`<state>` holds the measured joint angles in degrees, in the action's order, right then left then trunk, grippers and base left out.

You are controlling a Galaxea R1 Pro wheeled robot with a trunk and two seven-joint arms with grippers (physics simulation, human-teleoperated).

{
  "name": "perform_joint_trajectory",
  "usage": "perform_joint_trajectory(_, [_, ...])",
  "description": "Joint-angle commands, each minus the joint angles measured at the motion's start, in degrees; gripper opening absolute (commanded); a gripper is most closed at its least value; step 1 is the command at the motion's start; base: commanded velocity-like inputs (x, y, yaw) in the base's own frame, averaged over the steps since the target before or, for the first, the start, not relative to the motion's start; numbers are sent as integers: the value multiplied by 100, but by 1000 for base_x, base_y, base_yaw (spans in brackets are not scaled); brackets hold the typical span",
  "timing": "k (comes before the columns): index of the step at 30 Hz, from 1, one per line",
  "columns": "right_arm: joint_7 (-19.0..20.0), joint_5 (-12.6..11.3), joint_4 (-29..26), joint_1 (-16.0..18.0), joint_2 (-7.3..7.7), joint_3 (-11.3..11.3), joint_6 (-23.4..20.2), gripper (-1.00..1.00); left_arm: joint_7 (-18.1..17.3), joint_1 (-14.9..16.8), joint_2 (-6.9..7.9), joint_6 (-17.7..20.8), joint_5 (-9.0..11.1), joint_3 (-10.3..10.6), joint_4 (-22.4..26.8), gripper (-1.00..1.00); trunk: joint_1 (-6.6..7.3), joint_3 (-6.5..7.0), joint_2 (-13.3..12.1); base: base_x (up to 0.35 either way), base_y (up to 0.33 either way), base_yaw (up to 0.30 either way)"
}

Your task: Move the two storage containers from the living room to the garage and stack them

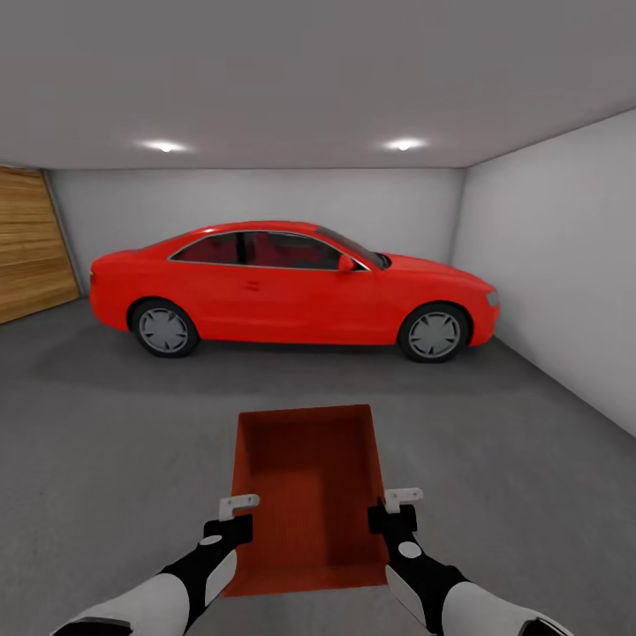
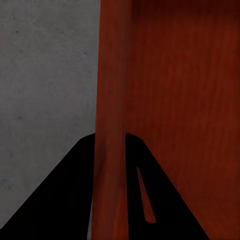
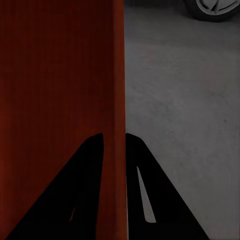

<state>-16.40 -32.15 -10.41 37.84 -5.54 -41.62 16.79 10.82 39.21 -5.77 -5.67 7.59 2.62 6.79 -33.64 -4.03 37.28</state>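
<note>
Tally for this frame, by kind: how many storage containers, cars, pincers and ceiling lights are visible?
Storage container: 1, its side walls clamped by both pincers
Red car: 1
Pincers: 2, left pincer and right pincer
Ceiling lights: 2, one and another
Total: 6

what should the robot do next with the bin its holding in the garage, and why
Probably lower the storage container straight down onto the grey concrete floor. The left gripper and right gripper each pinch a side wall, with a wall between the fingers in both wrist views, and bare floor lies ahead, short of the red car. No other container is there to stack on.
</note>
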Motion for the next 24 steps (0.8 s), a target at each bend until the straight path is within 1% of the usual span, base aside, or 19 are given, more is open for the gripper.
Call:
perform_joint_trajectory(1, [-24,-177,21,4,1,101,35,-100,43,7,-3,-154,2,-174,253,-100,-5,-11,9,322,0,0])
perform_joint_trajectory(7, [-29,-179,21,4,1,101,35,-100,43,7,-3,-154,2,-174,253,-100,-5,-11,9,322,0,0])
perform_joint_trajectory(18, [-50,-203,28,12,-43,120,41,-100,43,7,-3,-154,5,-174,253,-100,-5,-11,9,321,0,-4])
perform_joint_trajectory(21, [-56,-212,30,12,-44,134,36,-100,43,7,-5,-167,5,-174,251,-100,-5,-11,9,248,0,-218])
perform_joint_trajectory(24, [-35,-219,30,13,-36,136,35,-100,43,7,-5,-170,5,-174,248,-100,-5,-11,9,54,0,-274])
